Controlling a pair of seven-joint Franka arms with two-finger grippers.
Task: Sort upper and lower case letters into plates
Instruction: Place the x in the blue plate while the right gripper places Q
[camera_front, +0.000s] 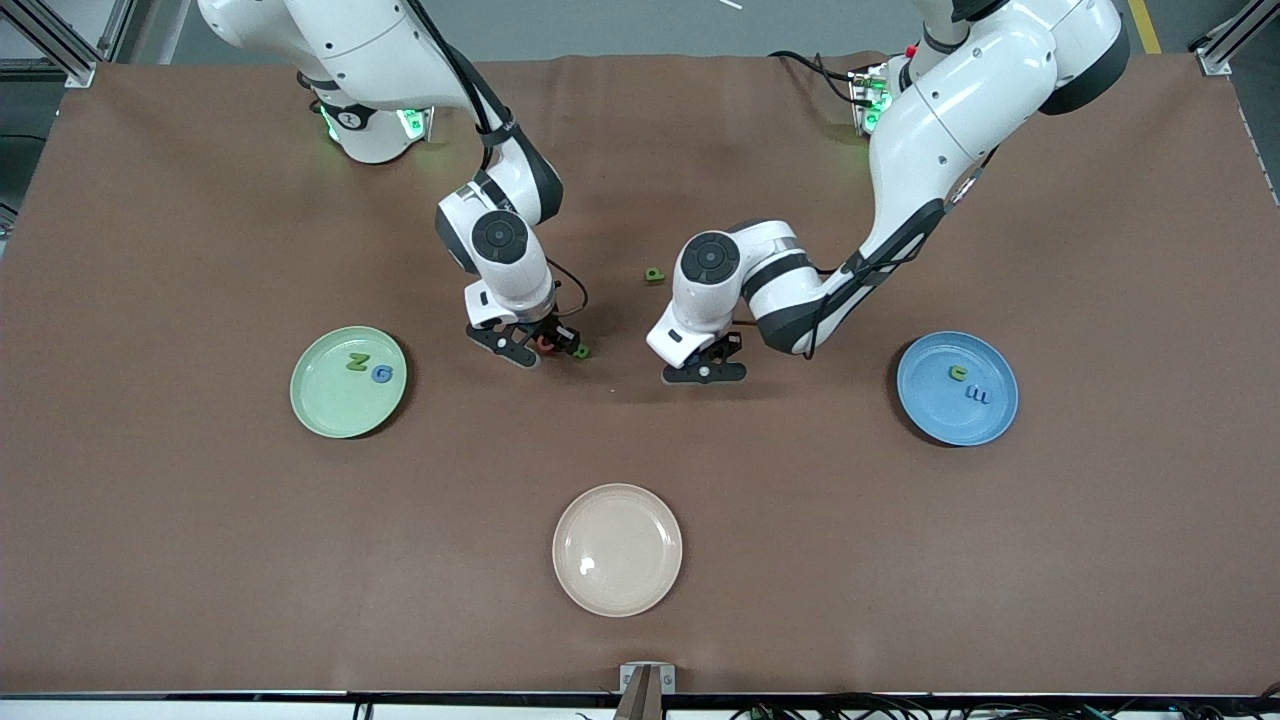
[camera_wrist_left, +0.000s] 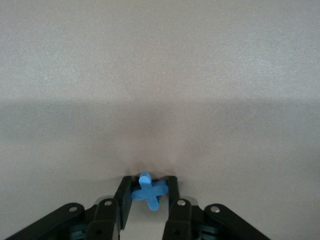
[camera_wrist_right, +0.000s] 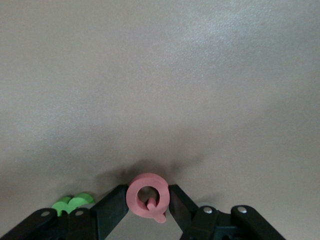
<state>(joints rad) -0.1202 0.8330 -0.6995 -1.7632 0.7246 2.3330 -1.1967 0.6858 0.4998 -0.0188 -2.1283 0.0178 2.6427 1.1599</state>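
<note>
My right gripper (camera_front: 545, 345) is low over the middle of the table, shut on a pink letter Q (camera_wrist_right: 135, 199) that stands between its fingers. My left gripper (camera_front: 705, 372) is low over the table beside it, shut on a blue cross-shaped letter (camera_wrist_left: 150, 192). The pale green plate (camera_front: 335, 405) lies toward the right arm's end and holds a green letter (camera_front: 357, 362) and a blue letter (camera_front: 381, 374). The blue plate (camera_front: 945, 415) lies toward the left arm's end and holds a green letter (camera_front: 957, 372) and a blue letter (camera_front: 978, 395).
A small green letter (camera_front: 581, 351) lies on the table right beside my right gripper and shows in the right wrist view (camera_wrist_right: 72, 202). Another green letter (camera_front: 654, 274) lies between the two arms. A cream-beige plate (camera_front: 617, 549) lies nearest the front camera.
</note>
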